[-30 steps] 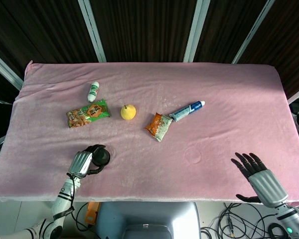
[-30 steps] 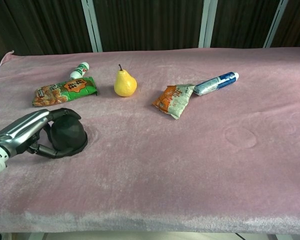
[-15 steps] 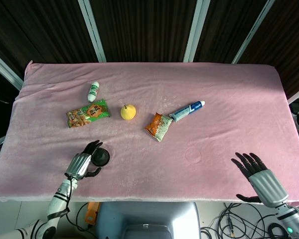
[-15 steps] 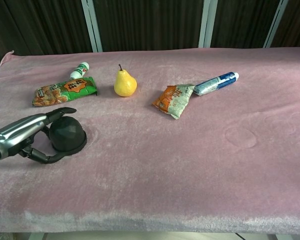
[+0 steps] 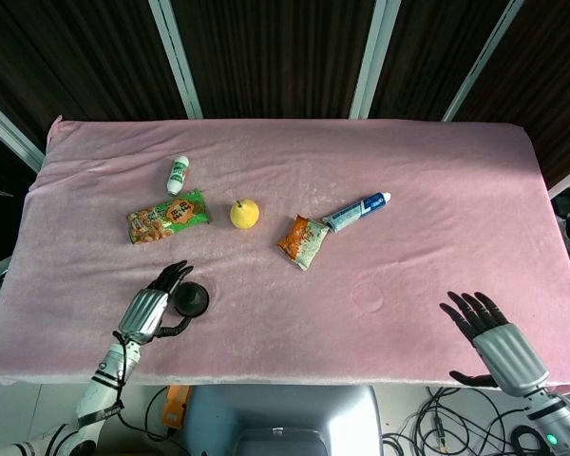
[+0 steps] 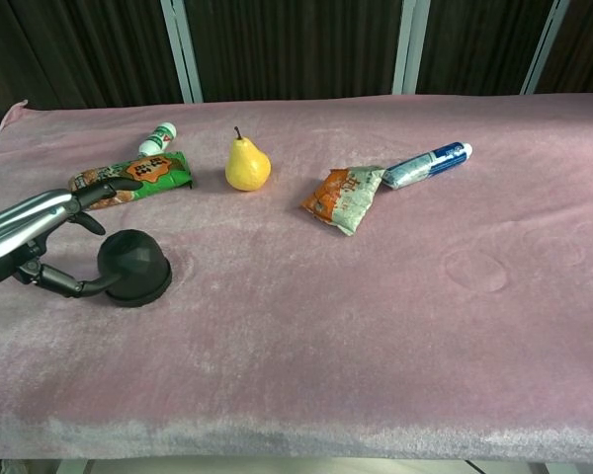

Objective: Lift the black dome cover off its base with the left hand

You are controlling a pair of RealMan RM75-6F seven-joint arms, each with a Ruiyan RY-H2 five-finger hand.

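Dark slatted panels with pale uprights stand behind a surface [image 5: 437, 190] draped in pink velvety cloth. Near its front left part sits the black dome cover [image 6: 133, 265], resting flat on the cloth with its base rim down. The left hand [image 6: 35, 229] is just beside it on the outer side, holding nothing: its fingers [image 6: 107, 186] are spread and reach forward above and behind the dome without touching it, while the thumb curves low in front, its tip at or right against the dome's lower edge; whether it truly touches cannot be told. In the head view the same left hand [image 5: 150, 306] lies to the left of the dome [image 5: 191, 300], fingers fanned apart. Beyond the fingertips, further back on the cloth, lie a green snack packet [image 6: 128, 179] and a small white bottle [image 6: 157, 138]; a yellow pear [image 6: 247, 166] stands to the right of those, then an orange snack pouch [image 6: 343, 197] and a blue and white tube [image 6: 427, 164] just beside it. The right hand [image 5: 489, 334] hangs at the front right edge of the surface, well apart from everything, its fingers spread and empty.
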